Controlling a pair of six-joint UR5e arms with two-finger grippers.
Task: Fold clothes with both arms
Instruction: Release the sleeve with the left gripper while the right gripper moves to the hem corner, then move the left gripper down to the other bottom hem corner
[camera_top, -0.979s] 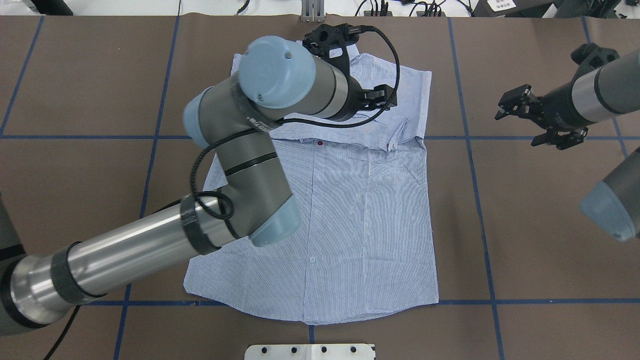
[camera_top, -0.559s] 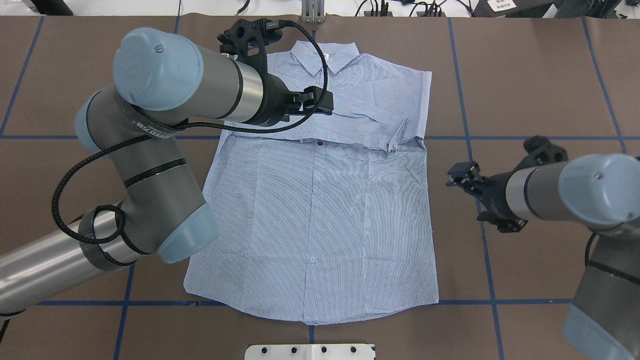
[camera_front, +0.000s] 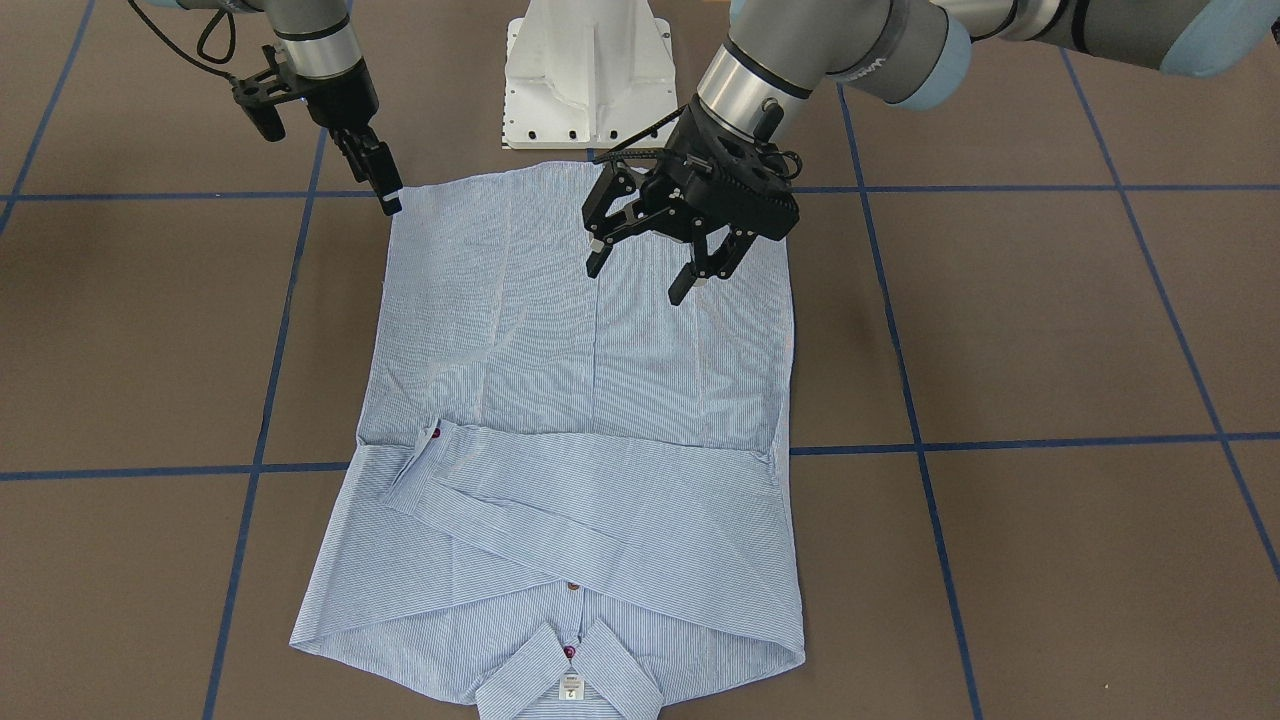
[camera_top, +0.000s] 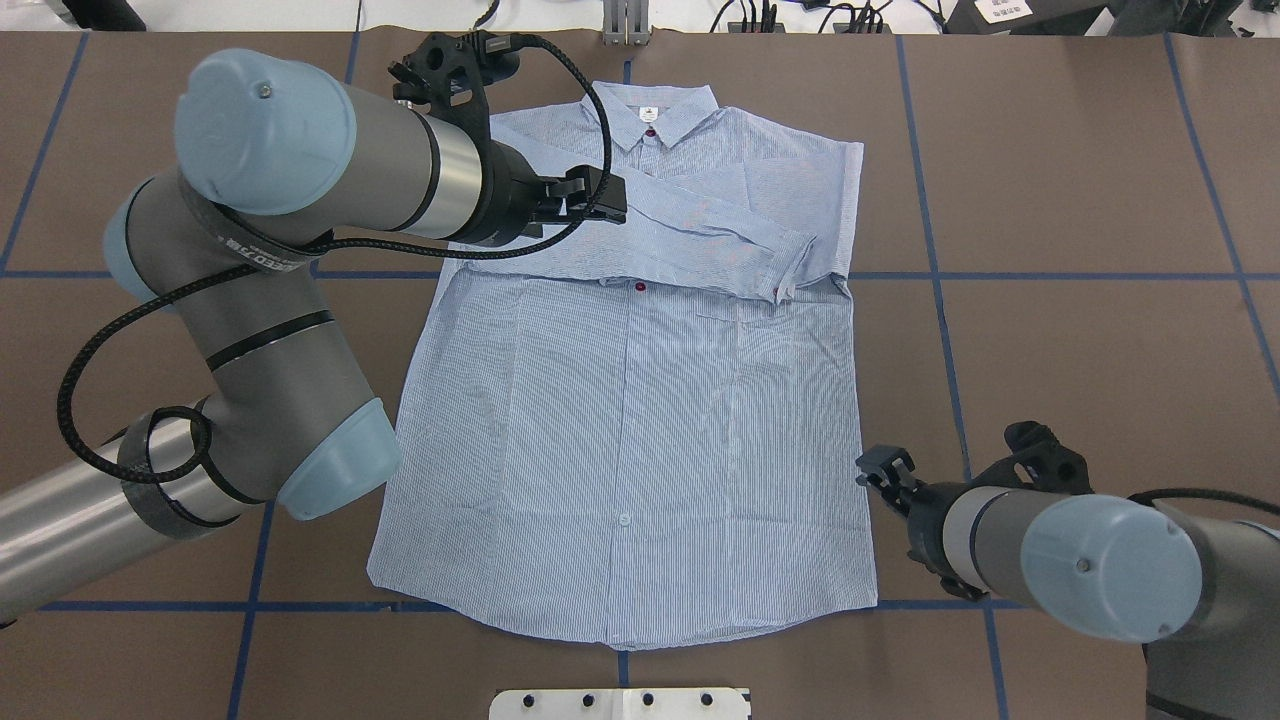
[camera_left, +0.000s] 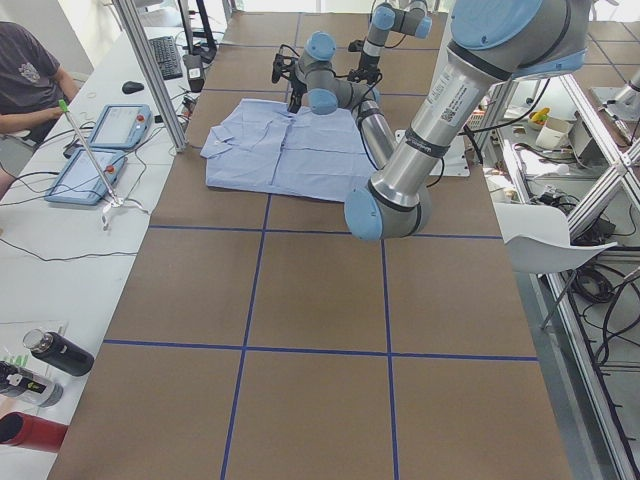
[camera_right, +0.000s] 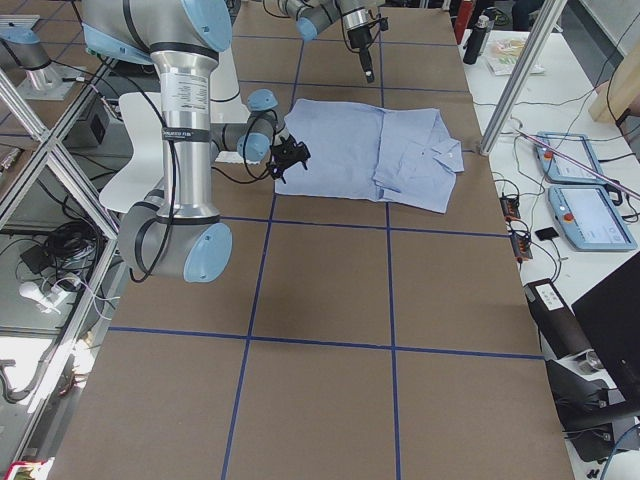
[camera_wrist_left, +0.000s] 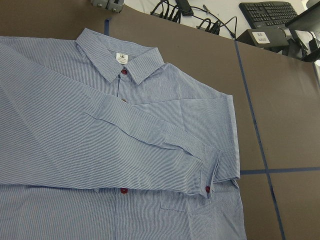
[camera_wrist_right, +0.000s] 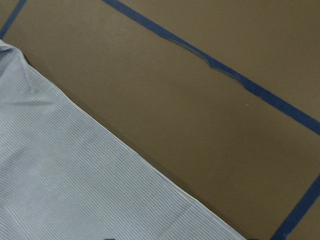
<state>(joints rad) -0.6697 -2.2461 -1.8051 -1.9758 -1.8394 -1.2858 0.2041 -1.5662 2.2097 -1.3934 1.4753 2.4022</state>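
The light blue striped shirt (camera_top: 640, 420) lies flat, front up, collar (camera_top: 650, 112) at the far edge, both sleeves folded across the chest. My left gripper (camera_front: 637, 280) hangs open and empty above the shirt; in the overhead view (camera_top: 600, 195) it shows over the left shoulder. The left wrist view shows the collar (camera_wrist_left: 120, 57) and a cuff (camera_wrist_left: 212, 170). My right gripper (camera_front: 328, 165) looks open and empty, low beside the shirt's right hem corner (camera_top: 868, 598). The right wrist view shows the shirt's edge (camera_wrist_right: 75, 175) on brown table.
The brown table (camera_top: 1100, 350) carries a grid of blue tape lines (camera_top: 960, 420). The white base pedestal (camera_front: 585, 80) stands at the near edge behind the hem. Tablets (camera_left: 100, 160) and a seated person (camera_left: 25, 70) are at the operators' side.
My left arm drew back to the left, its open gripper going from the folded sleeve's right part to over the left shoulder. My right arm swung in and down to the shirt's right hem corner.
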